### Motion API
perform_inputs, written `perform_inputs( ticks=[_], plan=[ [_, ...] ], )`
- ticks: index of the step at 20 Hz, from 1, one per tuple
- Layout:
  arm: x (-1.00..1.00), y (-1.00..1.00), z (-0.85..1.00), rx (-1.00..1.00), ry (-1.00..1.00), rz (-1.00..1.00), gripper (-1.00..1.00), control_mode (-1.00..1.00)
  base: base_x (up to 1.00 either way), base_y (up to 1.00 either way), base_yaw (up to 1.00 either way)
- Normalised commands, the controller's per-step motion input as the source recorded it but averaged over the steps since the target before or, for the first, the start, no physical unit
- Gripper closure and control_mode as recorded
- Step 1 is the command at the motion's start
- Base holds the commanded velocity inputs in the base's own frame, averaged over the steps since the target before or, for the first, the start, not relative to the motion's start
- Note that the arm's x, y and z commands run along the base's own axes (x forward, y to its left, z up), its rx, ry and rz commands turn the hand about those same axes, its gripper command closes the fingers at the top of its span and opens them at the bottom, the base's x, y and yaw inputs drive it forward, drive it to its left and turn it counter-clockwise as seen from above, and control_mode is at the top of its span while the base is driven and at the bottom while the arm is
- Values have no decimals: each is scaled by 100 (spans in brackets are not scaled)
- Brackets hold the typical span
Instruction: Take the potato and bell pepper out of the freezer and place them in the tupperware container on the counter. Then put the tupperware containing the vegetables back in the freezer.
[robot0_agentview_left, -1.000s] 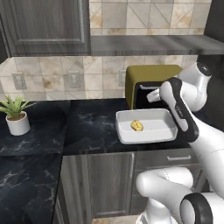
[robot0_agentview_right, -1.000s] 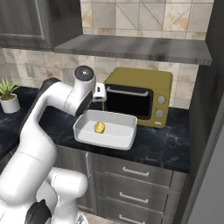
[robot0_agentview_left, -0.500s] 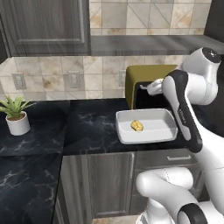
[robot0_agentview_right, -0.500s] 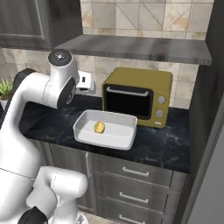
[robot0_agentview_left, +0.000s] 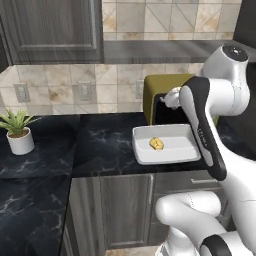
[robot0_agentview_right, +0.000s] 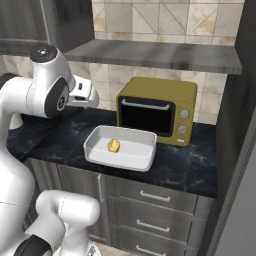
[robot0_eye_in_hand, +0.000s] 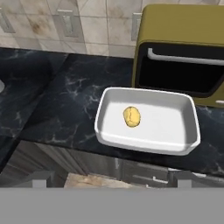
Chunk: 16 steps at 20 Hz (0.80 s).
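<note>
The white tupperware container (robot0_agentview_left: 175, 150) (robot0_agentview_right: 132, 155) (robot0_eye_in_hand: 175, 127) lies on the black marble counter (robot0_agentview_left: 100, 145) (robot0_agentview_right: 185, 167), in front of the olive oven. A yellow-brown potato (robot0_agentview_left: 157, 144) (robot0_agentview_right: 114, 145) (robot0_eye_in_hand: 131, 117) rests inside it, left of centre. My gripper (robot0_agentview_right: 93, 100) (robot0_agentview_left: 172, 98) hangs open and holds nothing, raised above the counter to the left of the container in the right base view. The hand view looks down on the container from some way off. The bell pepper is out of view. A grey panel of the freezer (robot0_agentview_right: 240, 210) stands at the far right.
The olive oven (robot0_agentview_right: 157, 112) (robot0_eye_in_hand: 183, 48) sits right behind the container. A potted plant (robot0_agentview_left: 19, 134) stands at the counter's left end. A grey shelf (robot0_agentview_right: 155, 52) runs overhead. Drawers and cabinet doors (robot0_agentview_right: 150, 210) lie below the counter edge.
My hand has risen and drawn back from just over the container, leftward in the right base view, still open. The potato stays in the container.
</note>
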Motion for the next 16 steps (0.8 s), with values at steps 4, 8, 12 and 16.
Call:
perform_inputs(
  ticks=[4, 8, 12, 16],
  plan=[
    [-5, 0, 0, 0, 0, 0, -100, -100, 0, 0, 0],
    [-41, 2, 8, 0, 0, 0, -100, -100, 0, 0, 0],
    [-64, 6, 21, 0, 0, -1, -100, -100, 0, 0, 0],
    [-54, 6, 1, 0, 0, 0, -100, -100, 0, 0, 0]
  ],
)
